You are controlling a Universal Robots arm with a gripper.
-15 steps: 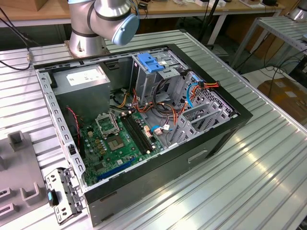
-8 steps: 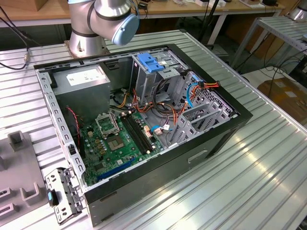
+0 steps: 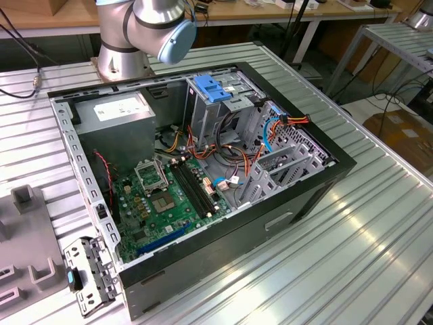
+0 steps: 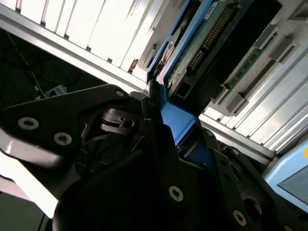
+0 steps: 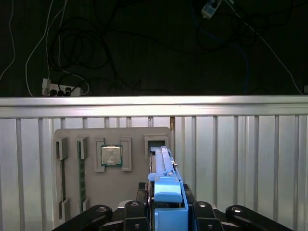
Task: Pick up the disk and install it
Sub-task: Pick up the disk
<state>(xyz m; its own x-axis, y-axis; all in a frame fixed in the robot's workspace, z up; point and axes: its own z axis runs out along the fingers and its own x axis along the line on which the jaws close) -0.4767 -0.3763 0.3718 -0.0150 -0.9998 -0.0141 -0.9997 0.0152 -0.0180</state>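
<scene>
One pincer [image 5: 166, 212] gripping disk [image 5: 163, 163] edge-on at grey tray [image 5: 130, 185], processor chip [image 5: 111, 155] beside

The end effector [image 5: 167, 216] has its dark fingers [image 5: 136, 214] clamped on the disk [image 5: 166, 185] from both sides.

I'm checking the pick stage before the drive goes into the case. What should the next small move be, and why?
Probably a short, straight pull along the length of the disk. In both wrist views the gripper looks closed on its blue end tab, while the far end seems to sit at the slot of the grey holder, so tilting might jam it.
</scene>
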